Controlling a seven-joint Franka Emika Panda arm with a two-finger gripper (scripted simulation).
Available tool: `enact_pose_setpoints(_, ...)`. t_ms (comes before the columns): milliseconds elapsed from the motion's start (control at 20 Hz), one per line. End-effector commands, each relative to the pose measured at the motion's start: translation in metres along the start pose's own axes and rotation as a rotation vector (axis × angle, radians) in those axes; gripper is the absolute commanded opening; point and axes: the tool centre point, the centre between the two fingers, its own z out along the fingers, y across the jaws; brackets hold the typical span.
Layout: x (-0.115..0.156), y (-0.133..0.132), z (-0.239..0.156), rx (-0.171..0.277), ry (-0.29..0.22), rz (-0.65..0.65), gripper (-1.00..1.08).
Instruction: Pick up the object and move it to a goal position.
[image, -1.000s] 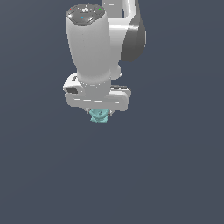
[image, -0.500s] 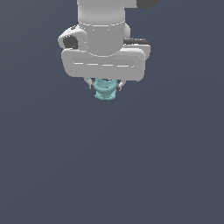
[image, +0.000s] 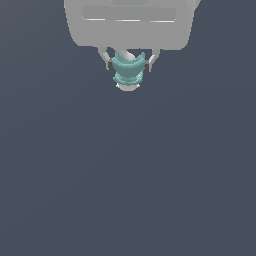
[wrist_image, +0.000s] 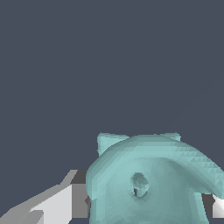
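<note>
Your arm (image: 130, 22) has climbed toward the camera in the last second and now fills the top of the exterior view. Under it, the gripper (image: 129, 64) is still pinching the teal object (image: 128, 70) between its fingers (image: 106, 57), clear of the floor. That suggests the lift is done; carrying it to the goal remains.

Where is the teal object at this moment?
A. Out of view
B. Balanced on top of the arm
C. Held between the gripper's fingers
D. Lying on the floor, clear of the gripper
C: the teal object sits clamped between the fingers of the gripper.
</note>
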Motion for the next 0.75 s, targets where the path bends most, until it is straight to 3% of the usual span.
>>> enact_pose_setpoints(0, -0.001, -0.003, -0.013, 0.0, -0.002, 0.0, -1.0)
enact_pose_setpoints(700, 0.0, -0.01, -0.04, 0.0, -0.002, 0.0, -1.0)
